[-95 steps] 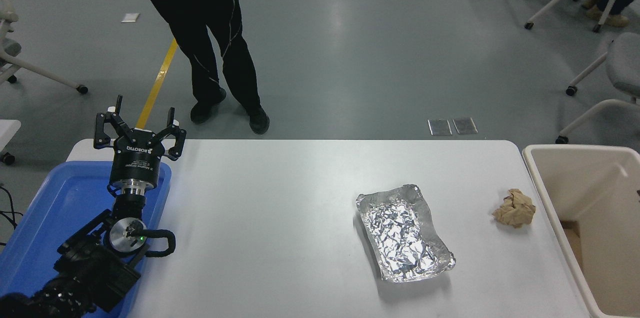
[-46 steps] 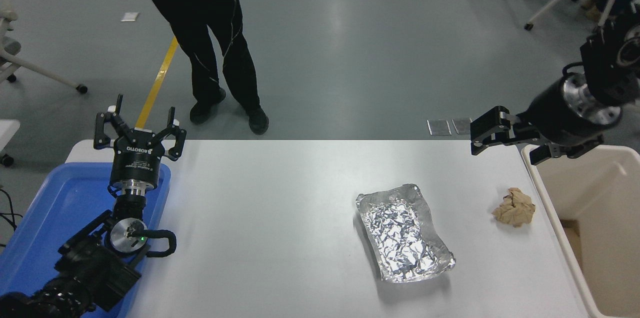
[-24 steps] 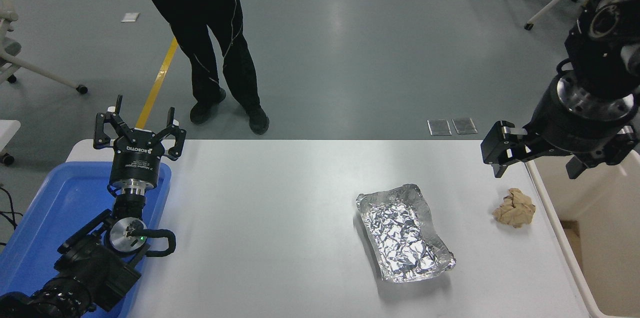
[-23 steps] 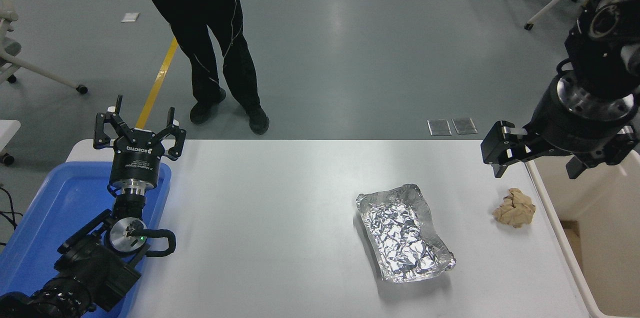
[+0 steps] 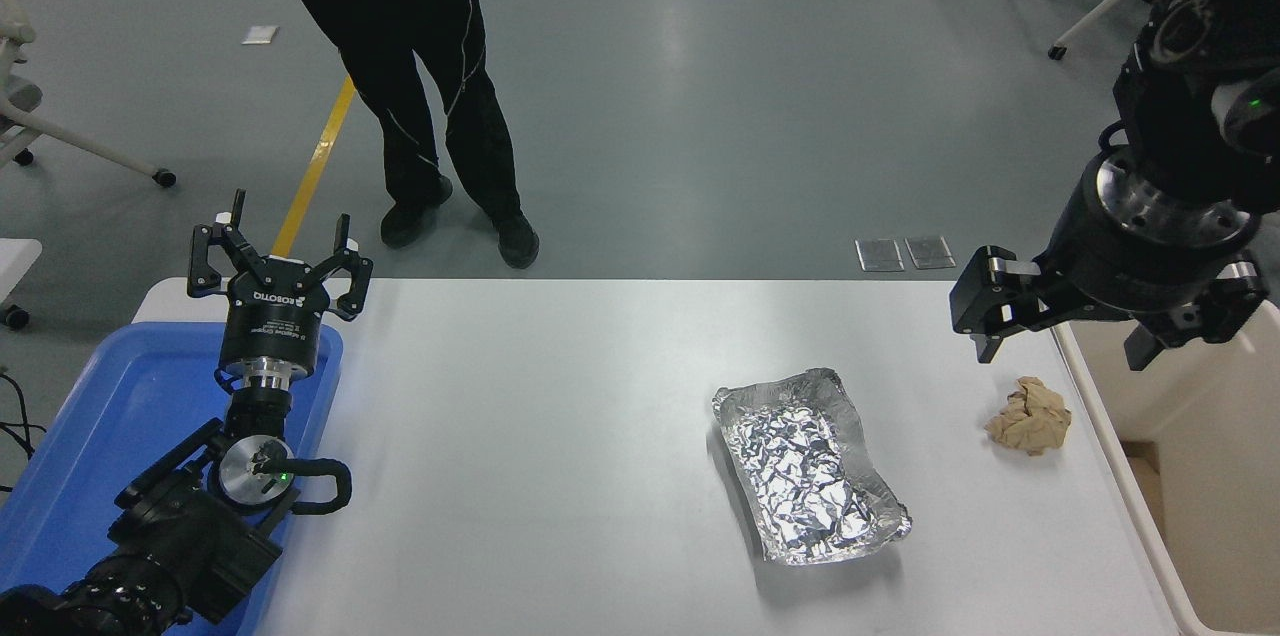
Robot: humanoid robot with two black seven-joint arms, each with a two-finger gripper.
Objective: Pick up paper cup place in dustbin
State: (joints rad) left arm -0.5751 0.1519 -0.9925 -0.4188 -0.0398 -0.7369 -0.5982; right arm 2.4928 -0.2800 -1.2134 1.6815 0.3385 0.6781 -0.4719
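White bench (image 5: 560,436) carries a crinkled foil tray (image 5: 808,466) and a crumpled brown paper ball (image 5: 1030,416), but no paper cup is visible anywhere on it, so I cannot tell where the cup is now. Two seconds ago the right arm was out of view; since then it has come in from the right edge, and in the last half second it shifted only a little. The right gripper (image 5: 1060,341) now hangs above the far right corner of the bench, at the near rim of the beige dustbin (image 5: 1085,396), with its fingers spread wide and holding nothing. I judge that the cup may already lie inside the dustbin, although its inside is mostly cut off. The left gripper (image 5: 280,261) is parked over the blue tray (image 5: 100,436), fingers open and empty. A person (image 5: 420,66) stands beyond the bench.
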